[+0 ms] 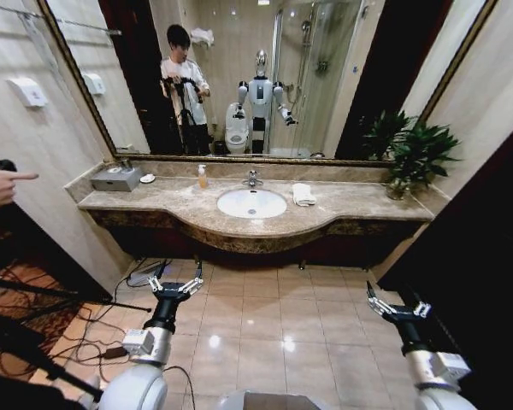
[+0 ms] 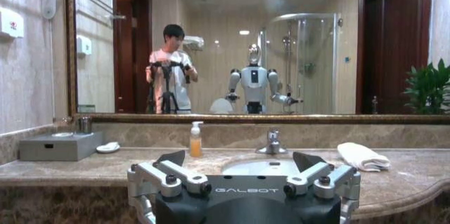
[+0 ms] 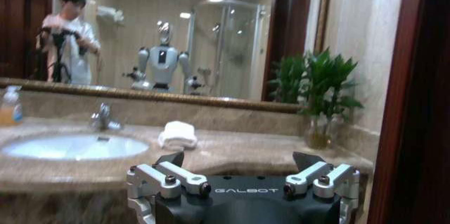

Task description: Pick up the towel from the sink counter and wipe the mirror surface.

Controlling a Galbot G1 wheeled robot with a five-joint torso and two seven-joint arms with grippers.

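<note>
The robot stands back from the counter [image 1: 359,198], a long mottled beige-brown marble slab with a curved front and a dark edge, set over a floor of glossy tan tiles [image 1: 265,316]. An oval white basin [image 1: 251,203] sits at its middle under a chrome faucet [image 1: 252,178]. The towel [image 1: 303,194], folded and white, lies on the counter just to the right of the basin, near the back ledge. A soap bottle [image 1: 203,177] stands left of the faucet, and a grey box [image 1: 116,178] rests at the far left end. A green potted plant [image 1: 410,154] fills the right corner. The wide mirror [image 1: 342,77] in its thin dark frame runs the length of the wall above.

Both arms point forward, held above the height of the counter top, well apart from the counter. The left claw [image 1: 178,286] and the right claw [image 1: 397,309] appear spread wide, and neither holds anything.
</note>
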